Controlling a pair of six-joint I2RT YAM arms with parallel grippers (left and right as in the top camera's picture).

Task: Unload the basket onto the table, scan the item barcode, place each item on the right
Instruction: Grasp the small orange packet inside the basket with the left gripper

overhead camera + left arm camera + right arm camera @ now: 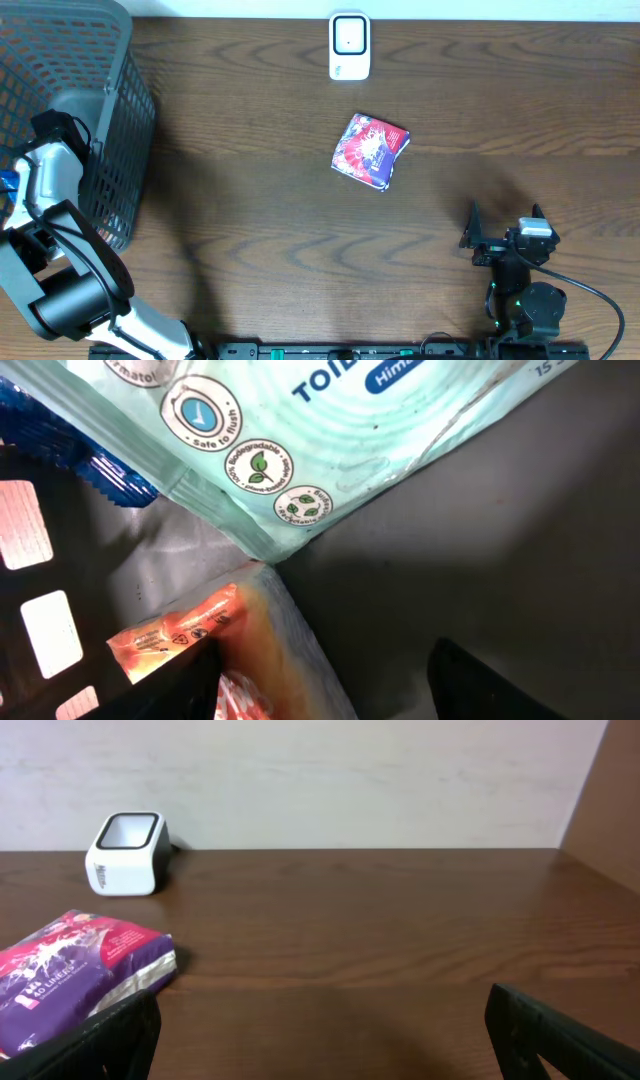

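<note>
Overhead, the white box-shaped barcode scanner (pixel 349 45) stands at the far edge of the dark wooden table (pixel 250 220), and the glossy red-and-purple foil packet (pixel 370 150) lies flat just in front of it, slightly to its right, apart from it and untouched by either arm. Well in front of the scanner and further right, the right gripper (pixel 505 218) hangs well above the table with its jaws spread wide and nothing between them; its wrist view faces the packet and the scanner beyond. Far to the scanner's left stands the dark grey plastic mesh basket (pixel 120 110), and the left arm reaches down into it. Inside, the left gripper (pixel 325 660) hangs with its jaws parted, not closed on anything – the corner of an orange plastic packet (pixel 180 630) lies beside one finger, a pale green pack of wipes (pixel 330 430) lies above it, and a blue crinkled wrapper (pixel 70 450) shows at the side.
</note>
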